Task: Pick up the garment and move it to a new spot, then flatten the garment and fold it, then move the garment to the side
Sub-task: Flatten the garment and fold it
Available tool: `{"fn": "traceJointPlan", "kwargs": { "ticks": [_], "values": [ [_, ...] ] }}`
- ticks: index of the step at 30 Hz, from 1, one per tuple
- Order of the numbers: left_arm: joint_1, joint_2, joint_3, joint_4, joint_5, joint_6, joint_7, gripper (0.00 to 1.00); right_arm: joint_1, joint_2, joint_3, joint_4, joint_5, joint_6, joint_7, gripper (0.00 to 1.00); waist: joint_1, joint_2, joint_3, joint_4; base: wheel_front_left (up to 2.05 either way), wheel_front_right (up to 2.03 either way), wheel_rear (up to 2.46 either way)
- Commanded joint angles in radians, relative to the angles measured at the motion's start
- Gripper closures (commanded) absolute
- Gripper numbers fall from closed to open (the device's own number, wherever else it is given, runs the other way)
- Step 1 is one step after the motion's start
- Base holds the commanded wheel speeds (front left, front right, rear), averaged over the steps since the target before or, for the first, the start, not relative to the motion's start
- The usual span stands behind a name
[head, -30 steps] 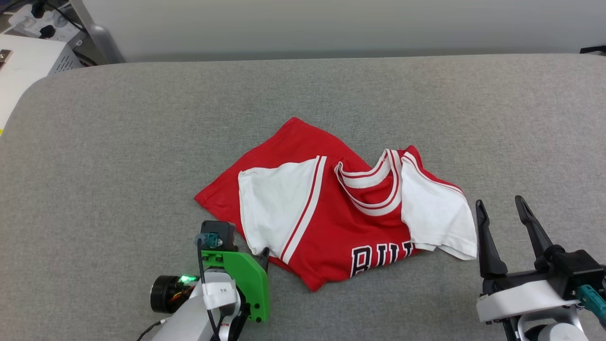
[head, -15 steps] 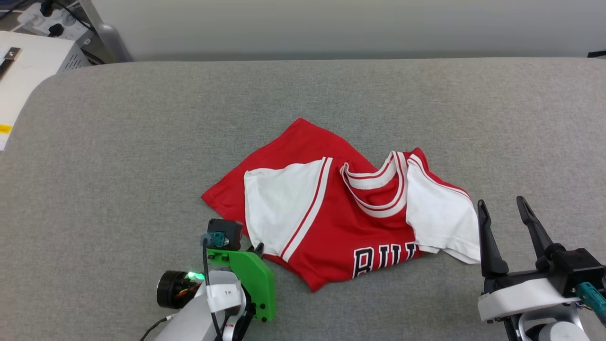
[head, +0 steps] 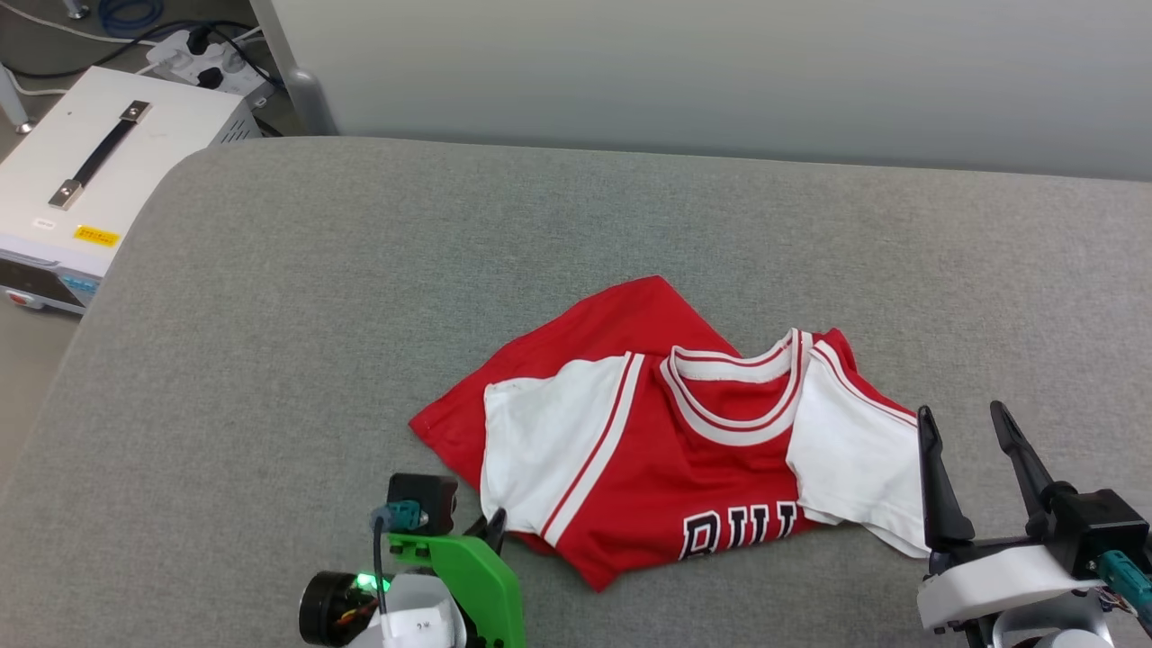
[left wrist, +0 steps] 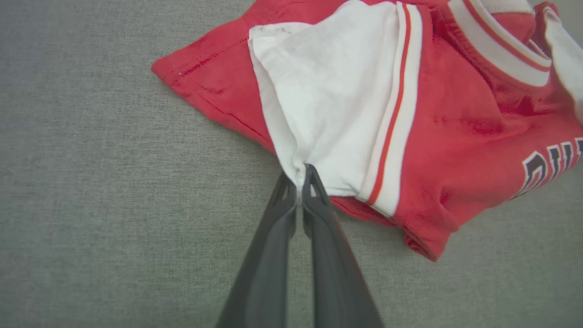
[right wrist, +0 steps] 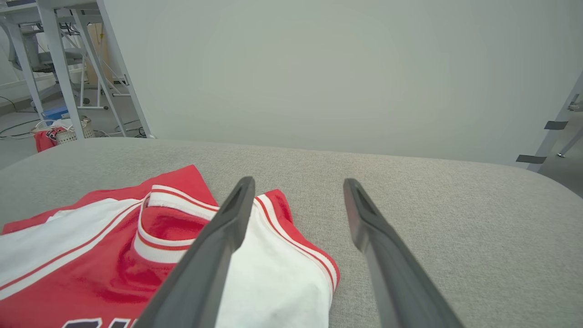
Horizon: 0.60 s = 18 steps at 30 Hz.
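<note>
Evidently for lifting, my left gripper (left wrist: 299,180) pinched shut on the white sleeve (left wrist: 328,114) at the garment's (head: 720,459) seven o'clock edge. The garment lay crumpled mid-tabletop (head: 315,315). My right gripper (head: 961,416) waited wide and empty at its four o'clock.

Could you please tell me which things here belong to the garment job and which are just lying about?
Part of the job: red jersey T-shirt with white short sleeves; left claw, shut on one white sleeve's edge; right claw, open; grey fabric-covered table.
Just lying about: white metal box with black handle; white power strip with black plugs.
</note>
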Motion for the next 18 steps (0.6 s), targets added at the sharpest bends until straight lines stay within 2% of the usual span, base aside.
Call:
{"fn": "traceJointPlan", "kwargs": {
  "ticks": [1,2,5,7,10,14,18],
  "values": [
    [0.022,0.0,-0.008,0.001,-0.003,-0.002,-0.001,0.75,0.011,-0.002,-0.004,0.012,-0.008,-0.001,-0.009,0.0,0.0,0.0,-0.012,0.013,0.0,0.0,0.0],
    [0.025,-0.001,-0.013,0.003,0.003,-0.003,-0.009,0.0,0.012,-0.002,-0.006,0.018,-0.009,-0.001,-0.009,0.0,0.0,0.0,-0.013,0.016,0.0,0.0,0.0],
    [0.021,-0.014,-0.014,0.007,0.014,-0.011,-0.071,0.0,0.014,-0.002,-0.01,0.036,-0.013,-0.001,-0.009,0.0,0.0,0.0,-0.017,0.027,0.0,0.0,0.0],
    [0.004,-0.022,-0.018,0.001,0.021,-0.054,-0.146,0.0,0.014,-0.008,-0.006,0.052,-0.019,-0.001,-0.009,0.0,0.0,0.0,-0.015,0.038,0.0,0.0,0.0],
    [-0.024,-0.011,-0.021,0.024,0.057,-0.08,-0.236,0.0,-0.007,-0.037,0.015,0.078,-0.008,-0.001,0.033,0.0,0.0,0.0,-0.007,0.053,0.0,0.0,0.0],
    [-0.057,-0.018,-0.011,0.041,0.08,-0.103,-0.349,0.0,-0.062,-0.129,0.087,0.083,0.026,-0.001,0.2,0.0,0.0,0.0,0.013,0.086,0.0,0.0,0.0],
    [-0.084,-0.035,-0.001,0.033,0.102,-0.129,-0.407,0.0,-0.14,-0.24,0.166,0.069,0.094,-0.001,0.429,0.0,0.0,0.0,0.037,0.126,0.0,0.0,0.0]
  ]
}}
